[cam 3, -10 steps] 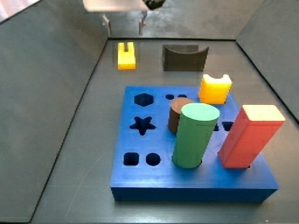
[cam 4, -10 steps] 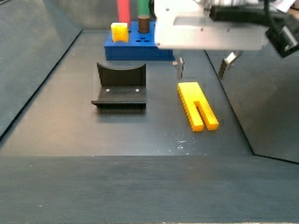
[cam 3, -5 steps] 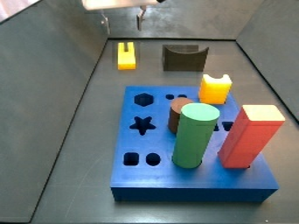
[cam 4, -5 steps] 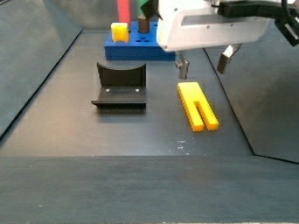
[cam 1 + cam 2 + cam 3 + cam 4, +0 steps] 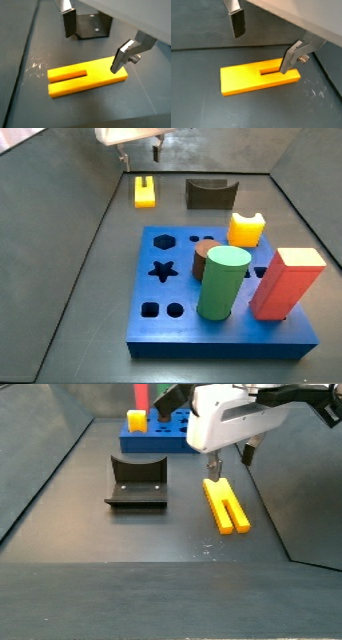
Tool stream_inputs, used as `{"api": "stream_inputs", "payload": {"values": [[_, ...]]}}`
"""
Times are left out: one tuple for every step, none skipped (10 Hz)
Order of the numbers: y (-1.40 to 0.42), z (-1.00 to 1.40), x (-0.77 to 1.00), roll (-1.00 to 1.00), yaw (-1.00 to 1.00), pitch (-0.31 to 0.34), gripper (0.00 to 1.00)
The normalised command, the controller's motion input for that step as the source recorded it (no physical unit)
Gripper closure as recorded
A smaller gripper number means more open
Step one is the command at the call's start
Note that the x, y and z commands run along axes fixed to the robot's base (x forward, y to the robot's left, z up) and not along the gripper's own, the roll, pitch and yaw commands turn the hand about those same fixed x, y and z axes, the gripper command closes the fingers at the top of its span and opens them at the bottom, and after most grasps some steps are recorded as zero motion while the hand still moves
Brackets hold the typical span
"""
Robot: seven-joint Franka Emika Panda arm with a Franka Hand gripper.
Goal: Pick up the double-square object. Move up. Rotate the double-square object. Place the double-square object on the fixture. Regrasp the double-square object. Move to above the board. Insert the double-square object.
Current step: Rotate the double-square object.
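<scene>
Wrist views, pincer: the pincer [image 5: 93, 42] hung with its fingers [image 5: 236, 24] spread wide and nothing between them.
Wrist views, bar: the double-square object [image 5: 87, 77] lay flat on the floor below the pincer, one finger [image 5: 122, 58] high above it, the other well off to its side; its long axis ran roughly across the line between the fingers.
Wrist views, fixture: the fixture [image 5: 91, 26] stood beyond the far finger, apart from the bar.
Side view, from the board end: the pincer [image 5: 159, 148] was at the far end of the floor, above the double-square object [image 5: 144, 191]; the fixture [image 5: 210, 193] stood beside it, and the board [image 5: 214, 293] lay well nearer the camera.
Side view, from the opposite end: the pincer [image 5: 227, 464] was well above the bar.
Judgement: pick-up not yet made; the fingers probably needed to drop astride the bar's width.
</scene>
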Motion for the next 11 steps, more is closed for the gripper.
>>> {"api": "stream_inputs", "payload": {"values": [[0.0,-0.04,0.04,0.0,1.0,-0.005,0.0],[0.0,-0.04,0.04,0.0,1.0,-0.005,0.0],[0.0,-0.04,0.04,0.0,1.0,-0.005,0.0],[0.0,-0.04,0.04,0.0,1.0,-0.005,0.0],[0.0,-0.04,0.04,0.0,1.0,-0.006,0.0],[0.0,-0.04,0.04,0.0,1.0,-0.006,0.0],[0.0,-0.04,0.04,0.0,1.0,-0.006,0.0],[0.0,-0.04,0.04,0.0,1.0,-0.006,0.0],[0.0,-0.04,0.04,0.0,1.0,-0.006,0.0],[0.0,-0.04,0.04,0.0,1.0,-0.007,0.0],[0.0,-0.04,0.04,0.0,1.0,-0.007,0.0]]}}
